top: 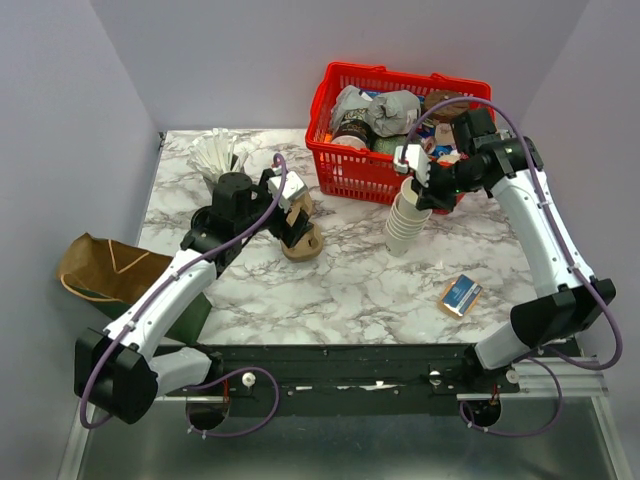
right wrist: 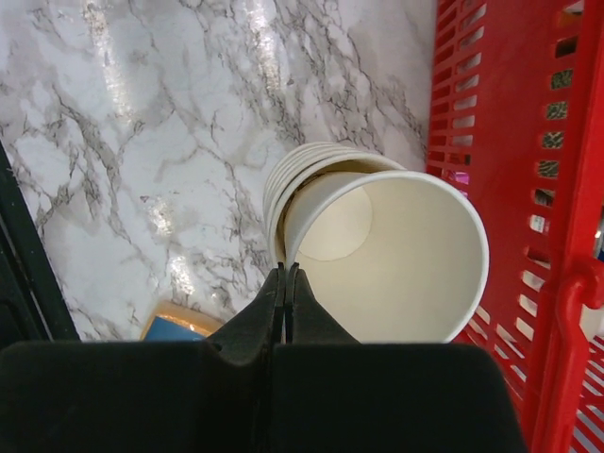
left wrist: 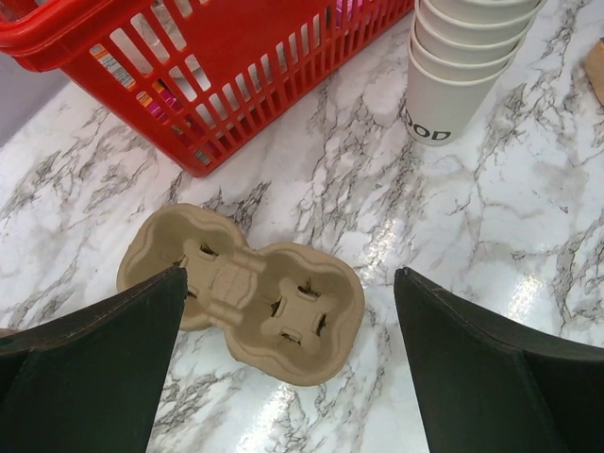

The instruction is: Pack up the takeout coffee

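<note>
A tan pulp cup carrier lies flat on the marble table, left of centre; in the left wrist view the carrier sits between and below my fingers. My left gripper is open and empty well above it. A stack of white paper cups stands in front of the red basket. My right gripper is shut on the rim of the top white cup, which is tilted and partly lifted out of the stack.
A red basket full of packets stands at the back right. A blue and orange packet lies front right. White straws stand back left. A brown paper bag hangs off the left edge.
</note>
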Robot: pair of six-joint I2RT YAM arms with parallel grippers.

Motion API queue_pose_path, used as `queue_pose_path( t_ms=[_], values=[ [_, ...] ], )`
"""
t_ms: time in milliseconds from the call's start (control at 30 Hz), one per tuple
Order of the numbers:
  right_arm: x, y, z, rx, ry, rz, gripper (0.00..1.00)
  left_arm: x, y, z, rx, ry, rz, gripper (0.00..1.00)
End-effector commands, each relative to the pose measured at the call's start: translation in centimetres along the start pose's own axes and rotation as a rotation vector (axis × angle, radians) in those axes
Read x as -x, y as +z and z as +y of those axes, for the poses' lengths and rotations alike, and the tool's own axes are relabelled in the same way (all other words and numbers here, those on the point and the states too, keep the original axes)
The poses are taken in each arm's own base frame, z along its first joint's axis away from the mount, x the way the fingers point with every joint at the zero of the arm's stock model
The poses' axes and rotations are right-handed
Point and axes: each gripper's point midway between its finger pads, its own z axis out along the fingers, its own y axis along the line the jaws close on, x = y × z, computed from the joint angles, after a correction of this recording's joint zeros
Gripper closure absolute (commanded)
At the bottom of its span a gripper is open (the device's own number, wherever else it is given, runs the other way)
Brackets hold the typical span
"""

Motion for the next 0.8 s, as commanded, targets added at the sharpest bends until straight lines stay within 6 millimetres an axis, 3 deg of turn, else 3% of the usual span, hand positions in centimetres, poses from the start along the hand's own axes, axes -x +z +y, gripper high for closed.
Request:
queue_pose_path(
  t_ms=[0,200,333,533,567,633,667,767],
  values=[
    [2.9,-3.5,-1.5,-0.141,-0.045,-0.057,0.99,0.5,0.5,-0.5,-0.03,-0.012,-0.035,0.01],
    [7.5,-7.0,-0.7,-0.173,-0.109,-0.149,0.99,2.2,0.4,0.1,-0.005,-0.048,-0.064,0.01],
    [9.8,-6.6,2.0,-0.107,-0.211,-0.181,0.99,4.1,0.2,1.1,0.039,-0.085,-0.076,0.01],
    [10.7,-2.2,5.9,0.047,-0.352,-0.158,0.99,5.2,-1.0,4.8,0.226,-0.209,-0.04,0.01],
    [9.7,-0.6,6.7,0.09,-0.351,-0.129,0.99,4.9,-1.3,5.1,0.244,-0.243,-0.032,0.01],
    [9.9,1.0,7.7,0.111,-0.397,-0.139,0.99,4.7,-2.1,6.2,0.283,-0.308,-0.036,0.01],
    [8.8,2.5,8.6,0.149,-0.399,-0.112,0.99,4.4,-2.5,6.3,0.29,-0.324,-0.023,0.01],
    [8.2,4.9,9.9,0.179,-0.433,-0.12,0.99,3.1,-3.1,6.7,0.327,-0.338,0.012,0.01]
  ],
)
